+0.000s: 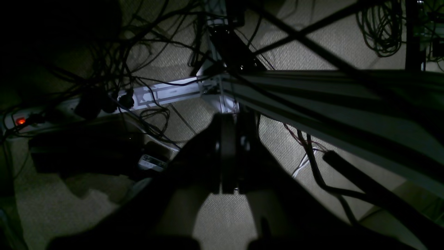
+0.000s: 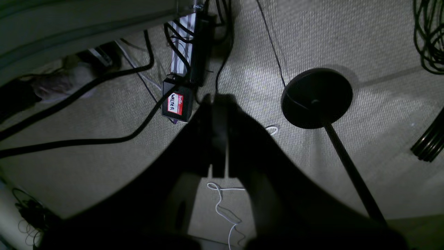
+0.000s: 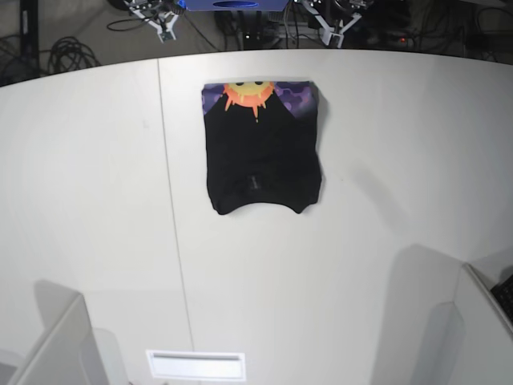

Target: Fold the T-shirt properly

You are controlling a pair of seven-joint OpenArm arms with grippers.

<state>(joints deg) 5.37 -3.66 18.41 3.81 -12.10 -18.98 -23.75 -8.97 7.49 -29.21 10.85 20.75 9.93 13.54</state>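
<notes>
T-shirt [image 3: 262,148] on the table [image 3: 385,241], toward its far edge, near centre.

Bright white table [image 3: 96,200] up top, dim beige carpet [image 2: 347,41] below (cables [image 1: 380,27] everywhere), black round stand base [image 2: 316,98] sits there.

I count one T-shirt [image 3: 261,152] on one white table [image 3: 385,265]. I count two grippers: one left gripper [image 1: 229,156], one right gripper [image 2: 218,139], both with jaws together.
</notes>
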